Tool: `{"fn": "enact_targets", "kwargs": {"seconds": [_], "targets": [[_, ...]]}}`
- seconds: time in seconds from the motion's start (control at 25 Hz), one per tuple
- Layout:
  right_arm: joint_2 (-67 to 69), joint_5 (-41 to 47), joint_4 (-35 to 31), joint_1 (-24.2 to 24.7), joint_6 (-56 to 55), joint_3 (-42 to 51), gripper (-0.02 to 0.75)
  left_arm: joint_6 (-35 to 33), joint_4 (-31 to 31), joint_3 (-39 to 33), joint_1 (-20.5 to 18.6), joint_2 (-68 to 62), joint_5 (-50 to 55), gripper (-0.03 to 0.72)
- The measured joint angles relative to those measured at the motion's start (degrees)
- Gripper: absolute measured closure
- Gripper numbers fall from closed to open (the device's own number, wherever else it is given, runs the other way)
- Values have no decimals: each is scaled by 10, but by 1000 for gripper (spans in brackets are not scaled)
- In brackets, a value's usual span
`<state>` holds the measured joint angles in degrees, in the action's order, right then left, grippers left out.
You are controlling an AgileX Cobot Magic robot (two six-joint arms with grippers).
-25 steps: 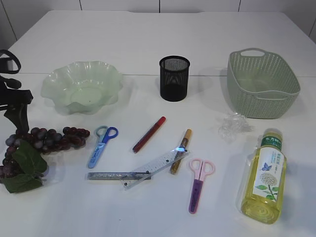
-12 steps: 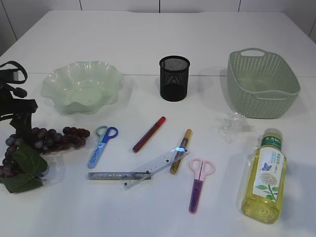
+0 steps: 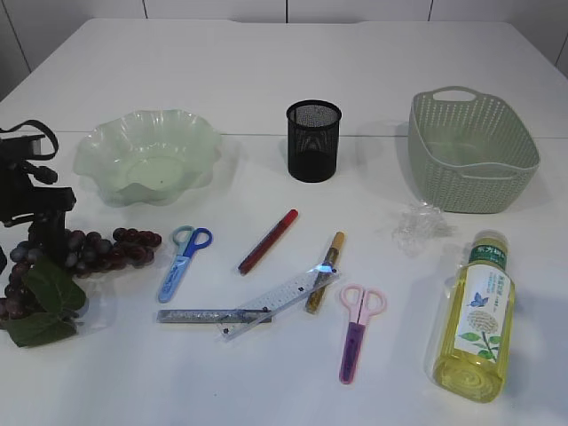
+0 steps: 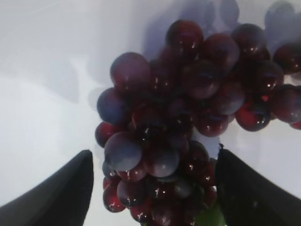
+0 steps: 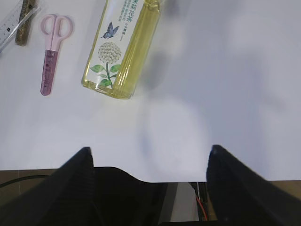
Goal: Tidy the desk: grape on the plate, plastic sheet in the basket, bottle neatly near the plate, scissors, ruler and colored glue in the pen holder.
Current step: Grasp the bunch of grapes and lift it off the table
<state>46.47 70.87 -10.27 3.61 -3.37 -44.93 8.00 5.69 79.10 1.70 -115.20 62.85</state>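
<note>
A dark purple grape bunch (image 3: 98,248) with green leaves lies at the left, in front of the pale green plate (image 3: 146,158). My left gripper (image 3: 37,232) is over the bunch's left end. In the left wrist view it (image 4: 155,188) is open, one finger on each side of the grapes (image 4: 188,103). My right gripper (image 5: 148,160) is open and empty over the table's front edge, near the bottle (image 5: 117,52). The yellow tea bottle (image 3: 472,315) lies on its side. The crumpled plastic sheet (image 3: 419,224) lies in front of the basket (image 3: 470,151).
The black mesh pen holder (image 3: 313,140) stands at mid-back. In the middle lie blue scissors (image 3: 184,262), a red glue pen (image 3: 268,240), a gold glue pen (image 3: 326,272), a clear ruler (image 3: 280,300), a grey ruler (image 3: 209,315) and pink scissors (image 3: 357,330).
My left gripper has moved down onto the left end of the grape bunch. Nothing else has moved.
</note>
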Motion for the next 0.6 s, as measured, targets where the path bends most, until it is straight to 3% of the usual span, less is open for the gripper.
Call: {"fn": "enact_targets", "kwargs": {"seconds": [0.6], "targets": [[0,0,0,0,0,0,162,-7,11,1,0,-30,12,129]]}}
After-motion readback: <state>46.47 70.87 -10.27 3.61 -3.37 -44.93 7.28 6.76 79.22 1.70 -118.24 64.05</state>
